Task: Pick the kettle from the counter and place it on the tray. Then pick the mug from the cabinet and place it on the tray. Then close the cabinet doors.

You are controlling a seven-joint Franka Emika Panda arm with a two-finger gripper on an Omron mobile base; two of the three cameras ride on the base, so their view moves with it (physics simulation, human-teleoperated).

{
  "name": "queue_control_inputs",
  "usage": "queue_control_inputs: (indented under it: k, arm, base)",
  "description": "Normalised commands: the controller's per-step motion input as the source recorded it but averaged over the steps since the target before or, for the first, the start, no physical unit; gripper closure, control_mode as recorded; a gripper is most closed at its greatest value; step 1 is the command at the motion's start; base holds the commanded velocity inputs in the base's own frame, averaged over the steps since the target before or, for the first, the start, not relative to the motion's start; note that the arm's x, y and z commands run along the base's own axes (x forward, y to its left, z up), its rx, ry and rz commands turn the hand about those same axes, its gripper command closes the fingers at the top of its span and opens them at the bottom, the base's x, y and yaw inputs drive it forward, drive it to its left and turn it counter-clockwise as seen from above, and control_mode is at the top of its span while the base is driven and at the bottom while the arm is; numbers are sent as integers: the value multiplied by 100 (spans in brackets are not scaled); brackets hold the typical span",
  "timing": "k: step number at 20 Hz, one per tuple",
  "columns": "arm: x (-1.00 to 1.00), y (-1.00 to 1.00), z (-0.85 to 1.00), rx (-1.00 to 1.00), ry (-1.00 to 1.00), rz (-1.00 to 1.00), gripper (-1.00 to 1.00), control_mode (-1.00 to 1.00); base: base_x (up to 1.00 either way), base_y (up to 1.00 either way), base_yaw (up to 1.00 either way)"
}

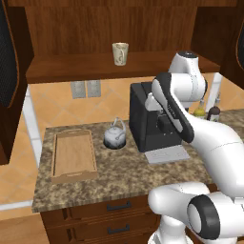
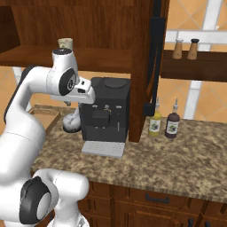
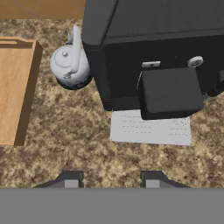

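Kitchen corner, warm wood and orange tile.
Orange diagonal-tiled wall (image 1: 114, 97) with grey outlets (image 1: 86, 88); black coffee machine (image 2: 106, 111) against it; two sauce bottles (image 2: 163, 124) beside; shakers (image 2: 185, 48) on dark side shelf (image 2: 195, 65).

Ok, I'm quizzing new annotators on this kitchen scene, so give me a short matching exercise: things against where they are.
Things:
1. kettle
2. mug
3. tray
4. coffee machine

Places:
A. on the cabinet shelf
B. at the counter's left end, nothing on it
C. on the counter between tray and coffee machine
D. on the counter beneath the arm

Pairs: 1-C, 2-A, 3-B, 4-D
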Motion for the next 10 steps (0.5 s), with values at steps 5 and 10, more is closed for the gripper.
queue_control_inputs:
  k: [5, 10]
  arm:
    - [-5, 65, -44, -6, -11, 0, -100, -100]
    - [-1, 52, -68, -2, -12, 0, -100, -100]
  base:
    - [0, 0, 0]
    - [0, 0, 0]
